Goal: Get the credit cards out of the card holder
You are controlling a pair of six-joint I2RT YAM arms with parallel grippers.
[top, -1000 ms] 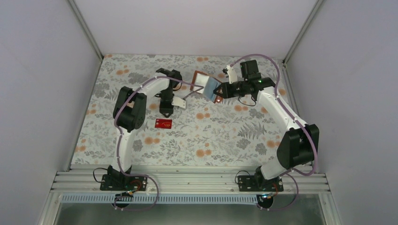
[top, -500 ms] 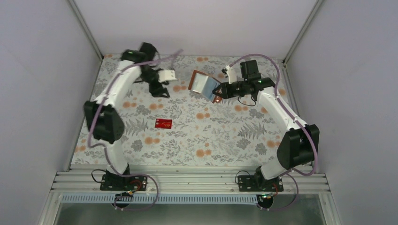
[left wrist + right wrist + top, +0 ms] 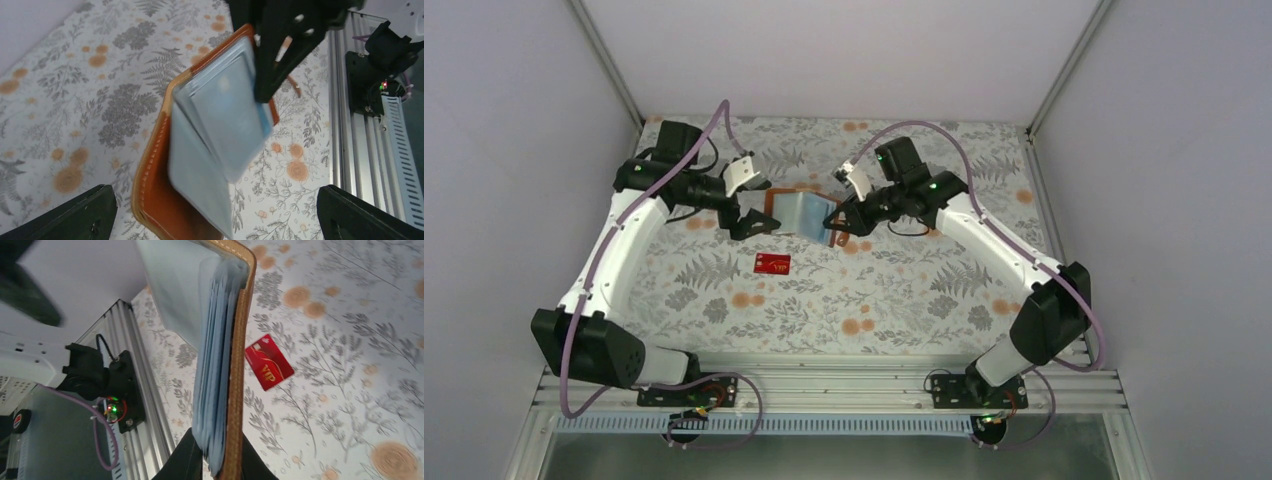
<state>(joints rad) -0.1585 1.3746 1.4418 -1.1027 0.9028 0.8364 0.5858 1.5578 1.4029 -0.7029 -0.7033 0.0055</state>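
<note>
The brown leather card holder (image 3: 805, 210) hangs open in the air over the middle of the table, its pale grey-blue pockets (image 3: 225, 115) fanned out. My right gripper (image 3: 837, 231) is shut on its right edge; in the right wrist view the fingers (image 3: 186, 460) pinch the brown cover (image 3: 235, 390) and pocket stack. My left gripper (image 3: 752, 220) is open just left of the holder, whose free cover (image 3: 155, 190) sits between the wide-spread fingers (image 3: 75, 215) without touching them. A blue card corner (image 3: 266, 126) peeks from a pocket. One red credit card (image 3: 772, 263) with gold lettering lies on the table, also seen as the red card (image 3: 268, 362).
The floral tablecloth (image 3: 904, 290) covers the table, boxed in by grey walls left, right and back. An aluminium rail (image 3: 824, 385) with both arm bases runs along the near edge.
The left arm swung out to the back left, then came in beside the holder with its jaws opening wide. The right arm carried the holder leftward and nearer, toward the table's middle.
</note>
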